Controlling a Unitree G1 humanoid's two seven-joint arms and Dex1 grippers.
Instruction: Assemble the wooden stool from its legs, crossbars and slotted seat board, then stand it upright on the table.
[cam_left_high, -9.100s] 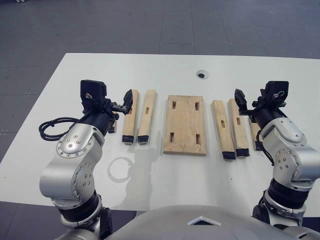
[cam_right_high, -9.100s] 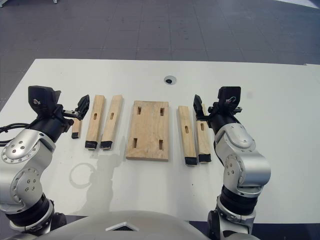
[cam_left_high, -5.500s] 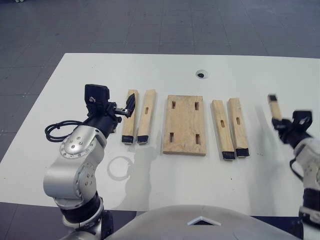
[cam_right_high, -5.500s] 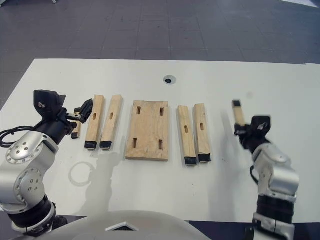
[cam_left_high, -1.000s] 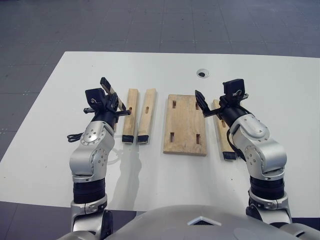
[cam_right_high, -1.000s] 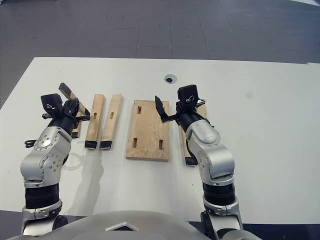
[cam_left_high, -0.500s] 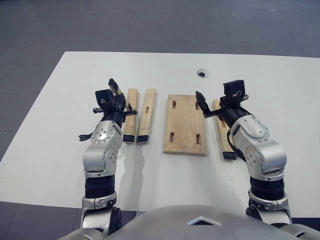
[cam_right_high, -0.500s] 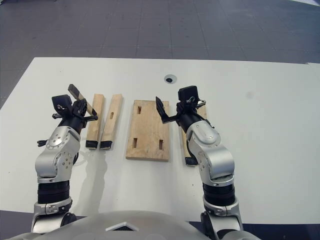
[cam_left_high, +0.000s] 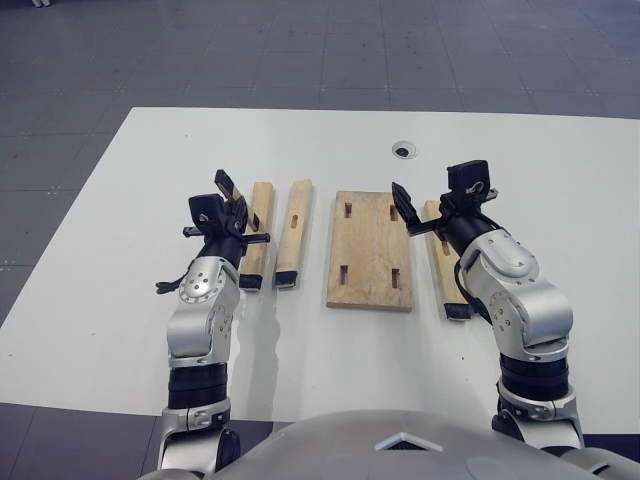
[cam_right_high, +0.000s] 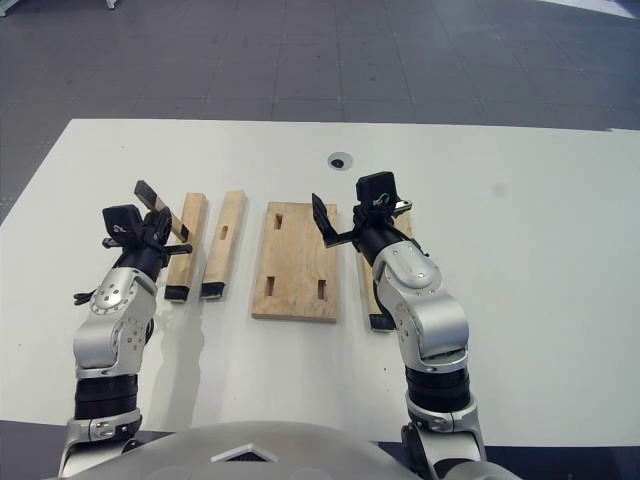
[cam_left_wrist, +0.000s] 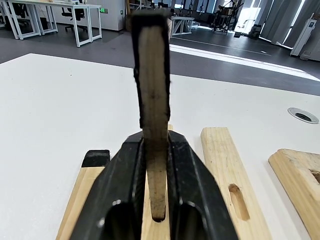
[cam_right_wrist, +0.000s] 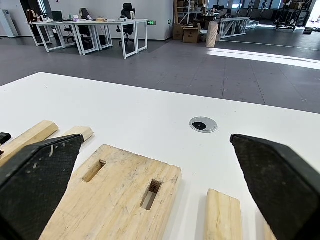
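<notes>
Broadly, we judged the assembly to be barely begun, with every large part lying flat and separate on the white table (cam_left_high: 560, 330). The slotted seat board (cam_left_high: 370, 250) lay in the middle, its four slots facing up. Two legs (cam_left_high: 293, 232) lay side by side just to its left, and on its right we could make out one leg (cam_left_high: 443, 275) partly under the right arm; whether a second lay beneath that arm we could not tell.

The left gripper (cam_left_high: 236, 222) was clamped on a short crossbar (cam_left_wrist: 152, 100), holding it tilted up above the outer left leg. The right gripper (cam_right_wrist: 157, 165) hovered over the far right part of the seat board with its jaws spread wide and nothing between them.

We took the step in hand to be fitting this crossbar into a leg. The next move seemed to call for turning the crossbar so that its end lined up with a leg slot (cam_left_wrist: 239, 201), then pressing it in squarely. The leg looked free to slide, so we thought the idle right gripper might need to steady it.
</notes>
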